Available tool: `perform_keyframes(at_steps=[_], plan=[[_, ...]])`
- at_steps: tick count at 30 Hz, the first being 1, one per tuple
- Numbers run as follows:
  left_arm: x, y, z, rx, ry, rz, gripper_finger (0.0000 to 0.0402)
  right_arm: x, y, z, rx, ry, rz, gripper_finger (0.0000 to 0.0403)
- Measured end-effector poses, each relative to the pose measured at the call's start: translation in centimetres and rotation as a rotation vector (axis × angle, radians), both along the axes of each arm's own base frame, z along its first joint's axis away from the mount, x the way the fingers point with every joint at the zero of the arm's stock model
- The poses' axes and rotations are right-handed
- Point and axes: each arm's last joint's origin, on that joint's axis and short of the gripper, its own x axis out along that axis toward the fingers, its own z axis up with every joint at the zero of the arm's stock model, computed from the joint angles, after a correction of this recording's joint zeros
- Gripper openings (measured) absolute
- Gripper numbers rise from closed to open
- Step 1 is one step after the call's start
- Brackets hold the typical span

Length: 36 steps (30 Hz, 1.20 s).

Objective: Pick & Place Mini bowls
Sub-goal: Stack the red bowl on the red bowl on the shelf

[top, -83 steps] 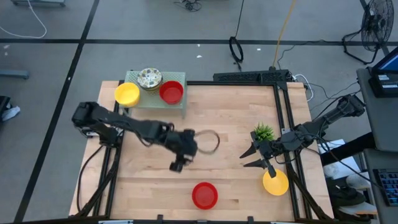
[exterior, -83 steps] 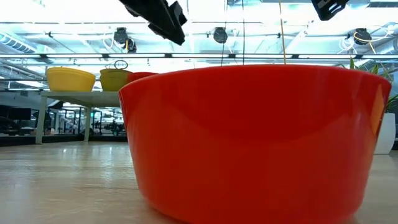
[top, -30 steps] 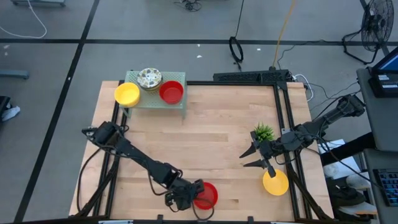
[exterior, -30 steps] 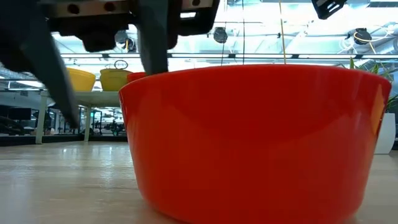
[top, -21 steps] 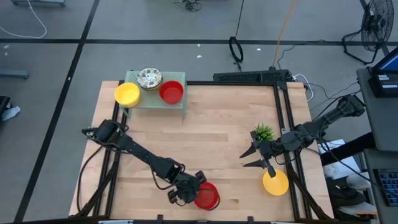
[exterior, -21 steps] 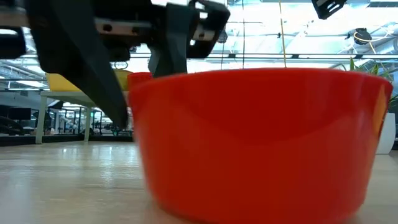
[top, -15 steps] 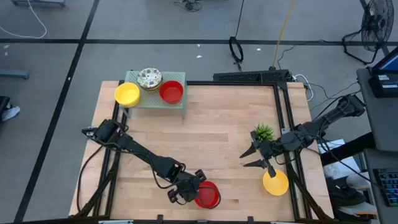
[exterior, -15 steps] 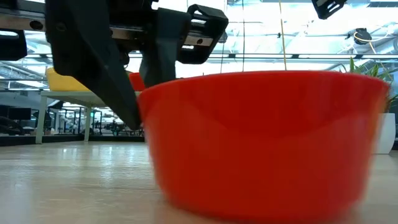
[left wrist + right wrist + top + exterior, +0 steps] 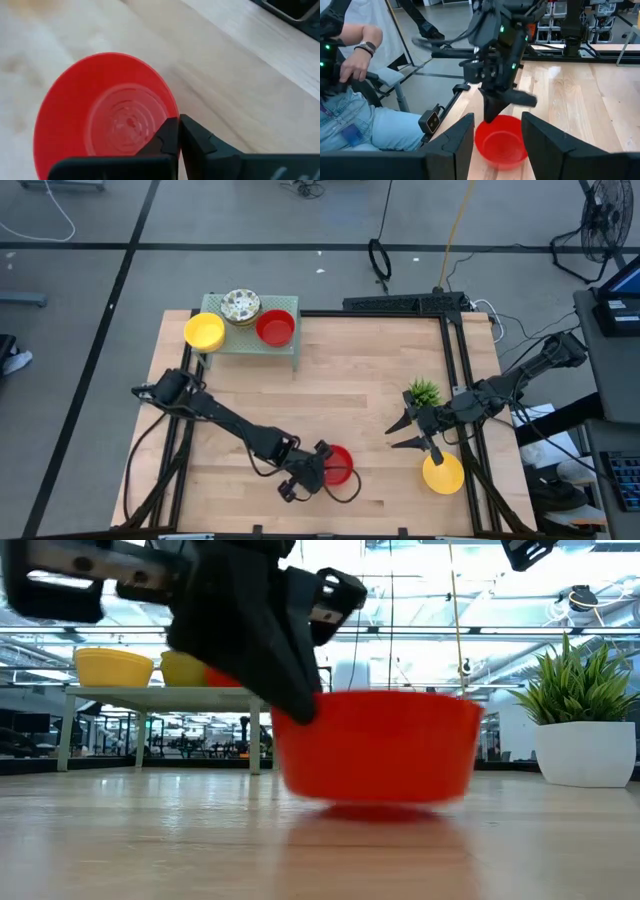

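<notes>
My left gripper (image 9: 322, 464) is shut on a red mini bowl (image 9: 339, 464) near the middle of the table's near part; the bowl also shows in the low view (image 9: 376, 758) and in the left wrist view (image 9: 102, 112). My right gripper (image 9: 406, 434) hangs open at the right, just left of a yellow mini bowl (image 9: 443, 472) that sits on the table. At the far left, a yellow bowl (image 9: 204, 331), a patterned white bowl (image 9: 241, 305) and a red bowl (image 9: 275, 328) stand on a green stand (image 9: 290, 308). My left gripper pinches the red bowl's rim (image 9: 173, 116) on its left side, one finger inside the bowl (image 9: 166, 139) and one outside (image 9: 200, 142). The fingers slant down from the table's left. The bowl stays upright, mouth up; whether its base is clear of the table I cannot tell.
A small green plant (image 9: 424, 392) in a white pot (image 9: 586, 752) stands right of centre, close to my right gripper. A seated person (image 9: 355, 80) shows beyond the table's left edge in the right wrist view. Bare wood lies between the stand and the red bowl.
My left gripper has shut on the red bowl's rim and gone toward the table's far edge and slightly right, taking the bowl along, upright, away from the near edge.
</notes>
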Motion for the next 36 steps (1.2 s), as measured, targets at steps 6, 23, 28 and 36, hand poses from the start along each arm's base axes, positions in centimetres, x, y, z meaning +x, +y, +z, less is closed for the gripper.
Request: perform_keyframes(at_steps=[6, 23, 28, 36], plan=[[-0.4, 1.4, 3.9, 0.001, -0.110, 0.150, 0.0011, 0.0, 0.0, 0.0, -0.001, 0.000, 0.000, 0.0150], [-7.9, 13.6, 18.2, 0.182, -0.432, 0.890, 0.0012, 0.0, 0.0, 0.0, -0.006, -0.002, 0.002, 0.0150], [-9.3, 18.8, 18.0, 0.185, -0.348, 1.148, 0.0006, 0.0, 0.0, 0.0, -0.007, -0.003, 0.002, 0.0150], [-10.2, 24.3, 17.1, 0.130, -0.231, 1.320, 0.0006, 0.0, 0.0, 0.0, -0.007, -0.003, 0.002, 0.0150]])
